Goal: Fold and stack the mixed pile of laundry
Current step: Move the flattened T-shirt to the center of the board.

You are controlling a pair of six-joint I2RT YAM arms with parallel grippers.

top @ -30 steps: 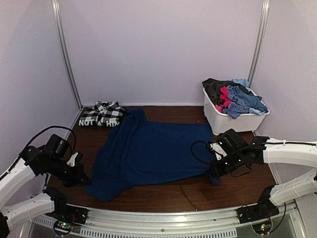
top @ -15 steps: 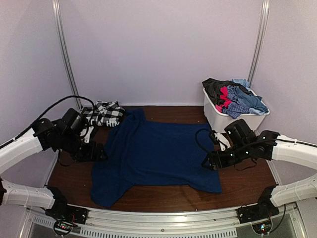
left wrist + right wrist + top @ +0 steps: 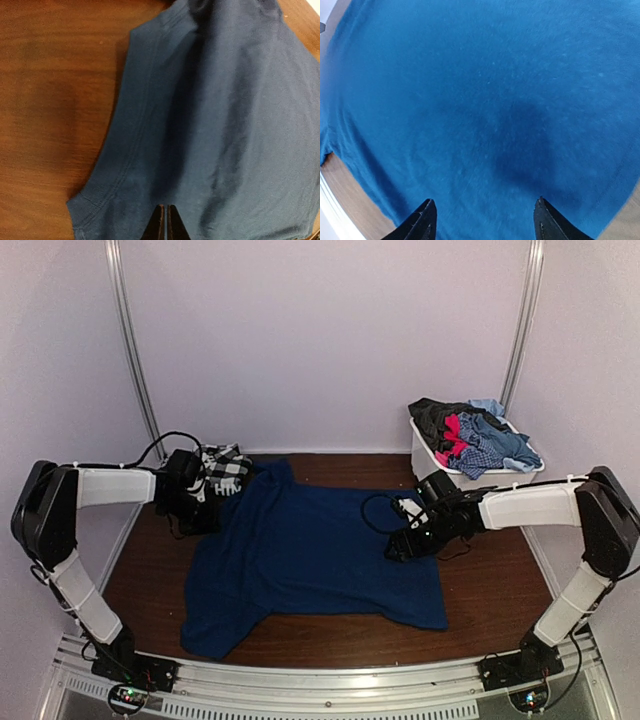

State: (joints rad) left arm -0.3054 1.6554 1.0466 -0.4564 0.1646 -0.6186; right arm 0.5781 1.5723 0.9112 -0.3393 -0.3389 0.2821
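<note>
The long navy blue piece (image 3: 320, 550) lies spread flat across the middle of the table. My left gripper (image 3: 205, 520) is at its far left edge, just in front of the folded black-and-white checked shirt (image 3: 225, 465). In the left wrist view the left gripper (image 3: 165, 207) is shut, tips against the navy cloth (image 3: 225, 125) near a ribbed cuff; no cloth shows between them. My right gripper (image 3: 395, 550) hovers over the piece's right part. Seen from the right wrist, the right gripper (image 3: 485, 202) is open above smooth blue fabric (image 3: 485, 100), holding nothing. The mixed laundry pile (image 3: 475, 435) fills the bin.
The white plastic bin (image 3: 470, 485) stands at the back right against the wall, close behind my right arm. Bare brown table (image 3: 500, 590) shows right of the navy piece and along its near edge. Pale walls close in the back and both sides.
Both grippers left the navy piece's near corners and moved toward the back. The left one opened, then shut at the far left edge; the right one opened. The near right corner now lies flat.
</note>
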